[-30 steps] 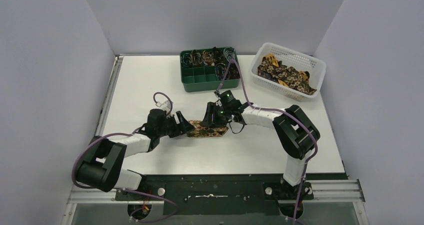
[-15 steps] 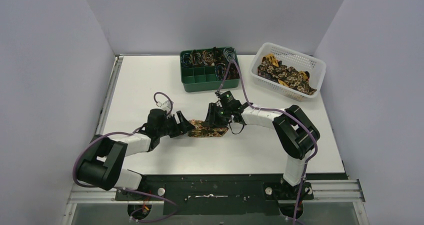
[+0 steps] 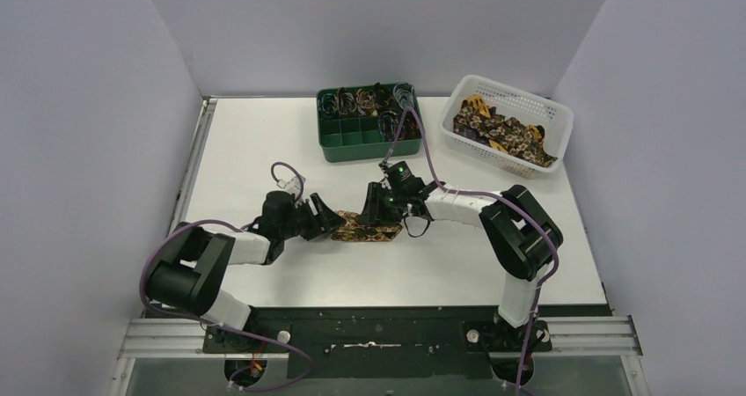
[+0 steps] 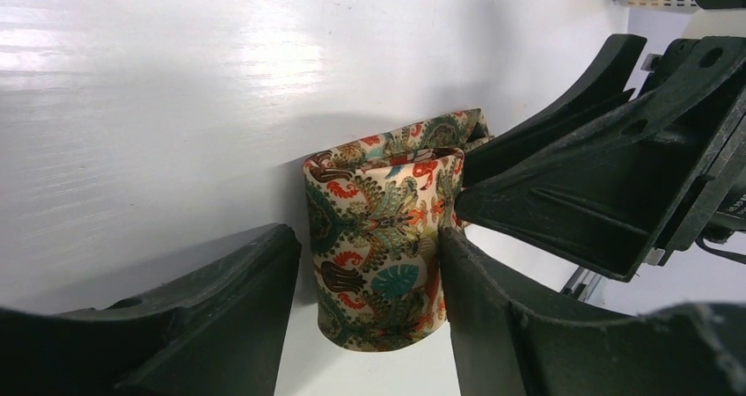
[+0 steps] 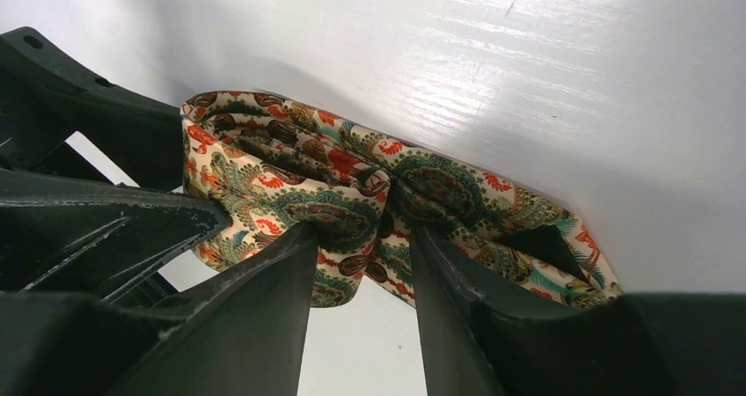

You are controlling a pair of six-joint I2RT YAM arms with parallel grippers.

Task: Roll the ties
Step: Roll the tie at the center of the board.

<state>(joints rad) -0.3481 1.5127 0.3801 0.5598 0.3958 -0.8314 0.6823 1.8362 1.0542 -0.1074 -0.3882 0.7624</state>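
A floral-print tie (image 3: pixel 371 231) lies partly folded on the white table between my two grippers. My left gripper (image 3: pixel 327 221) is open at its left end. In the left wrist view the folded end of the tie (image 4: pixel 378 238) stands between the gripper's (image 4: pixel 365 268) fingers, touching the right finger (image 4: pixel 493 317), with a gap to the left one. My right gripper (image 3: pixel 373 209) comes down on the tie's middle. In the right wrist view the right gripper (image 5: pixel 361 238) pinches the tie (image 5: pixel 352 198), which is bunched there. The tie's right end lies flat.
A green compartment tray (image 3: pixel 365 153) at the back holds several rolled ties (image 3: pixel 361 102) and thin coloured loops. A white basket (image 3: pixel 517 91) at the back right holds more loose ties (image 3: pixel 503 133). The right gripper's fingers (image 4: pixel 572 185) crowd the left wrist view.
The left gripper has edged slightly right toward the tie's end and the left elbow has shifted right. The right gripper and tie have barely moved.
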